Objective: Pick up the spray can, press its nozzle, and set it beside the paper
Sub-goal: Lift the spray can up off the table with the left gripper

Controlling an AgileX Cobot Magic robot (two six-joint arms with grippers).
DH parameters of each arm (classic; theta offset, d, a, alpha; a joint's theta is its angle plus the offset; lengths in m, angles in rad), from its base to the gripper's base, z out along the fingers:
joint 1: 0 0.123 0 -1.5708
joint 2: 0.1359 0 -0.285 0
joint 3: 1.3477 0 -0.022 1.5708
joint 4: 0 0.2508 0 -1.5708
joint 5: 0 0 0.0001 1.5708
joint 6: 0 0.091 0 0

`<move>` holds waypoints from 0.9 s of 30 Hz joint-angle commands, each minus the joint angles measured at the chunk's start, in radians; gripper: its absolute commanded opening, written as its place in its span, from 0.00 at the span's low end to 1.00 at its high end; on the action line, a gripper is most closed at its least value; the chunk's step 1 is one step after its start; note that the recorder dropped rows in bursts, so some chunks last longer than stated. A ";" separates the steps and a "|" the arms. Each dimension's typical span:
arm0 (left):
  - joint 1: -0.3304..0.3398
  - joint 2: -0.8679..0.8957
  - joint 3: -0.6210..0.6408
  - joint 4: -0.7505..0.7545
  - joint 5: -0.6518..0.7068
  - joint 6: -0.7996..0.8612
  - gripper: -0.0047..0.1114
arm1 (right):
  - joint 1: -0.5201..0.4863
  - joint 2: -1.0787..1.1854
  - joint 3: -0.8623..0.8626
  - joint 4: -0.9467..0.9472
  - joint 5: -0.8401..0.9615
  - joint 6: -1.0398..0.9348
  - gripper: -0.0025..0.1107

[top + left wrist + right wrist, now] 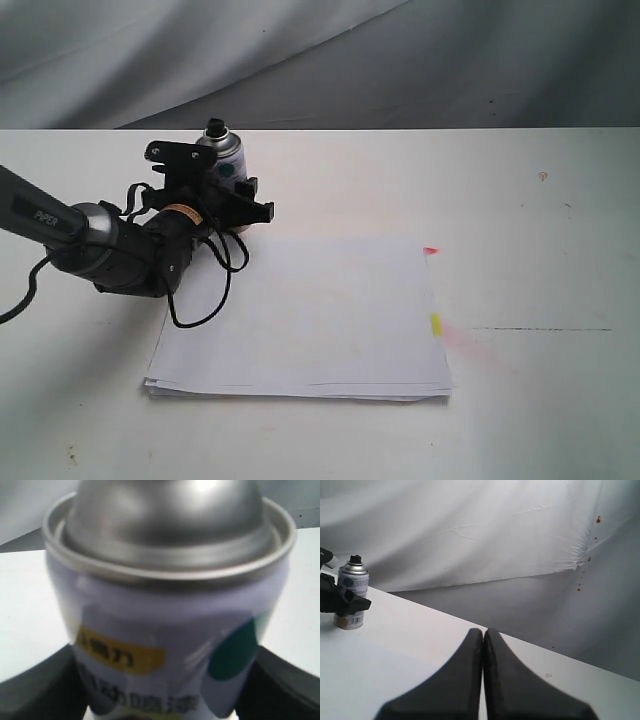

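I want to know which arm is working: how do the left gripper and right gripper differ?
The left gripper straddles the spray can, fingers against its sides; the right gripper holds nothing. The left gripper's jaws stand apart at can width; the right gripper's are pressed together. Both have black fingers.

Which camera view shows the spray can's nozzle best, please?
The right wrist view: the nozzle stands out black and whole against the pale cloth, though small. The exterior view shows it too, against darker cloth. The left wrist view cuts it off, showing only the silver dome of the spray can.
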 commanded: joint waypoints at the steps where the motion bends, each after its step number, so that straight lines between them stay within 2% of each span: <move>1: -0.006 0.000 -0.006 -0.013 -0.006 0.049 0.10 | 0.002 -0.003 0.004 0.004 -0.012 0.002 0.02; 2: -0.006 -0.002 -0.006 -0.013 -0.001 0.077 0.04 | 0.002 -0.003 0.004 0.004 -0.012 0.002 0.02; 5: -0.006 -0.043 -0.006 -0.013 0.081 0.126 0.04 | 0.002 -0.003 0.004 0.004 -0.012 0.002 0.02; 11: -0.006 -0.313 -0.006 -0.013 0.422 0.345 0.04 | 0.002 -0.003 0.004 0.004 -0.012 0.002 0.02; 15: -0.011 -0.487 -0.006 -0.013 0.575 0.350 0.04 | 0.002 -0.003 0.004 0.004 -0.012 0.002 0.02; 21: -0.081 -0.654 -0.006 -0.004 0.830 0.443 0.04 | 0.002 -0.003 0.004 0.006 -0.012 0.002 0.02; 27: -0.152 -0.704 0.053 0.018 0.884 0.410 0.04 | 0.002 -0.003 0.004 0.008 -0.012 0.002 0.02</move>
